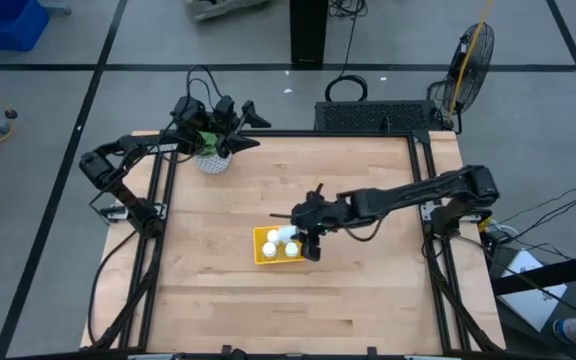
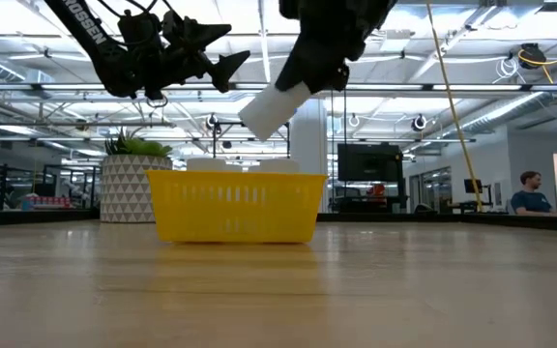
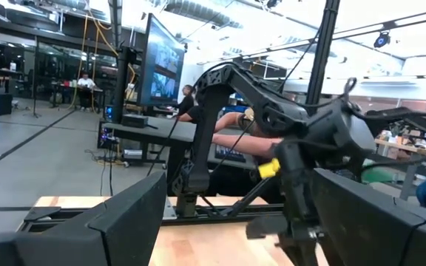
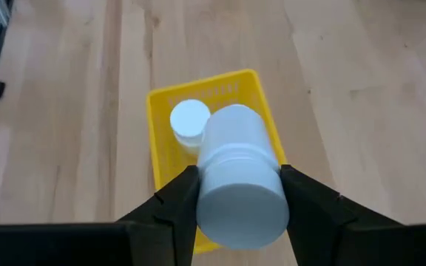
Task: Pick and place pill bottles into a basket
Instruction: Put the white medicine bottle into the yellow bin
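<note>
A yellow basket [image 1: 261,240] [image 2: 235,205] stands near the middle of the table. White pill bottles [image 1: 271,238] stand in it; one shows upright in the right wrist view [image 4: 189,118], and caps [image 2: 211,165] peek over the rim in the low view. My right gripper [image 1: 308,240] [image 4: 239,188] hovers over the basket, shut on another white pill bottle [image 2: 274,108] [image 4: 239,174]. My left gripper [image 1: 248,125] waits open, raised at the table's far left corner above a white plant pot [image 1: 210,160]. My right gripper pinches the pill bottle between its two fingers [image 4: 180,196], on the round sides of the end nearest the wrist [image 4: 220,199]. The fingers slant down from the table's right. The bottle is lifted clear and tilted, its free end [image 2: 257,118] pointing down over the basket.
The speckled plant pot [image 2: 129,188] with a green plant stands at the far left, behind the basket in the low view. Bare wood lies around the basket on all sides. A black frame rail [image 1: 423,190] runs along the table's edges.
</note>
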`<state>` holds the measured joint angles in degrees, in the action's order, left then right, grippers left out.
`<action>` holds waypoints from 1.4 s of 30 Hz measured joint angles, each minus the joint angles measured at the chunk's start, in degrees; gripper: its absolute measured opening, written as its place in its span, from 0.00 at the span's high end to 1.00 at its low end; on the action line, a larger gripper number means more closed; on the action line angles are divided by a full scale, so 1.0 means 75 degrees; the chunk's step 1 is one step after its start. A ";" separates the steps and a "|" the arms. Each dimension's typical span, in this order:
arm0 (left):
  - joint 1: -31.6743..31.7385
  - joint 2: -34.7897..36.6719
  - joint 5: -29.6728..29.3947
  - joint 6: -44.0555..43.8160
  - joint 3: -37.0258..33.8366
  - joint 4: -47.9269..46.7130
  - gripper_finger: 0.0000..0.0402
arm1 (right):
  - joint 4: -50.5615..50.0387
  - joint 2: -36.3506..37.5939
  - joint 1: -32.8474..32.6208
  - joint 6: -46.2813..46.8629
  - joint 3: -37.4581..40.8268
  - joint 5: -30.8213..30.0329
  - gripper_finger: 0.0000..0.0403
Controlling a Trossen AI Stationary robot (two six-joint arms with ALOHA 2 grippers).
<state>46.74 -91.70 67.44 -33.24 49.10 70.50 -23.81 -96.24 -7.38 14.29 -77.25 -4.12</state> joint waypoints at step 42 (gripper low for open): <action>0.0002 0.0000 -0.0003 -0.0002 0.0000 0.0001 0.15 | -0.1012 -0.1934 -0.0140 -0.0827 -0.1528 0.0799 0.63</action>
<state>46.75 -91.70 67.42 -33.25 49.10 70.51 -31.40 -110.74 -8.43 8.09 -88.71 1.87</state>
